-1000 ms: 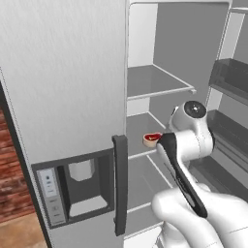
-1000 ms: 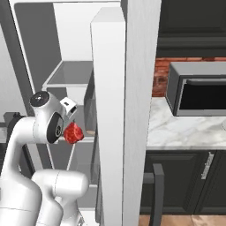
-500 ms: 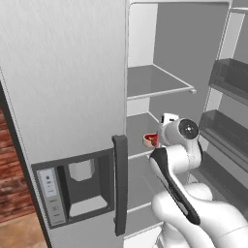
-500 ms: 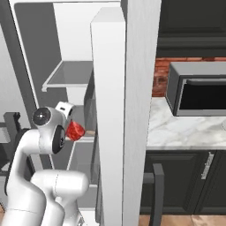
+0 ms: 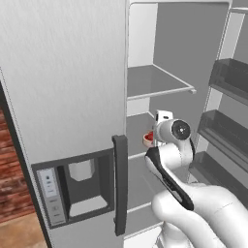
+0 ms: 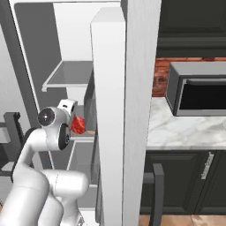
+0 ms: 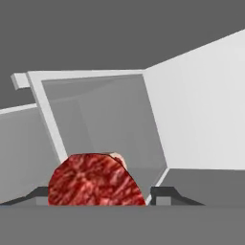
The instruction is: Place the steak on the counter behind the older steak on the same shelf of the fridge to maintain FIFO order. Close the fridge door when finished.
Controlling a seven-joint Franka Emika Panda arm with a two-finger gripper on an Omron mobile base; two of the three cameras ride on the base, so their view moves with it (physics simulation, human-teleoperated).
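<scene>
My gripper [image 7: 100, 197] is shut on the steak [image 7: 95, 181], a red marbled slab between the two finger tips. From the right base view the steak [image 6: 78, 125] hangs just ahead of the hand, inside the fridge [image 6: 75, 39], above the middle shelf [image 6: 84, 139]. A second red piece with a pale rim, the older steak [image 5: 147, 140], lies on that shelf [image 5: 136, 127] just left of my wrist. The fridge door [image 5: 226, 121] stands wide open on the right, bins facing in. The counter [image 6: 176, 129] lies right of the fridge.
The dispenser door [image 5: 63, 97] is shut, and its dark handle [image 5: 120, 184] is close to my forearm. An upper shelf [image 5: 157, 81] juts out above the hand. The open door's thick edge [image 6: 109, 114] stands beside the arm. A microwave [image 6: 198, 88] sits on the counter.
The wrist has sunk lower and the hand has pushed further into the fridge, carrying the steak with it. The older steak on the shelf has stayed put.
</scene>
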